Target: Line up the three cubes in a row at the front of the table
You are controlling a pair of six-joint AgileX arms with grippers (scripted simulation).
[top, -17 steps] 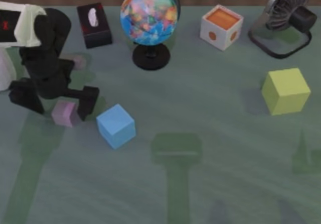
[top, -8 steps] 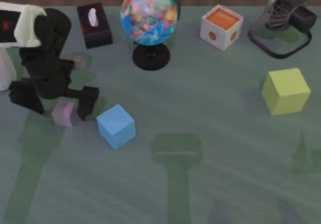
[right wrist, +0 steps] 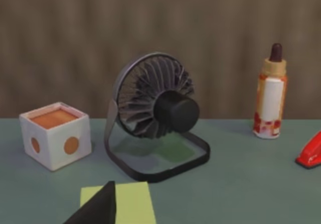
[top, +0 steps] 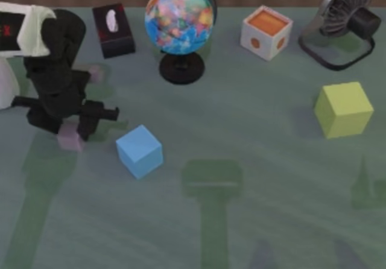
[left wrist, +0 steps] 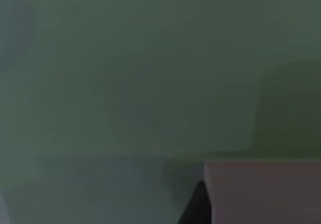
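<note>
We see our left gripper (top: pixel 71 123) at the left of the top view, low over the table (top: pixel 253 148), its fingers clamped on the small pink cube (top: pixel 70 137), which peeks out beneath them. In the left wrist view the pink cube (left wrist: pixel 263 191) fills the lower right corner. The blue cube (top: pixel 139 151) sits just right of the gripper, apart from it. The yellow-green cube (top: pixel 343 108) lies well apart at the right of the frame. Along the upper edge stand a black tissue box (top: pixel 113 29), a globe (top: pixel 180 25), a white box with an orange top (top: pixel 266 31) and a fan (top: pixel 342 17). Our right arm is outside the top view; we cannot tell its fingers' state.
</note>
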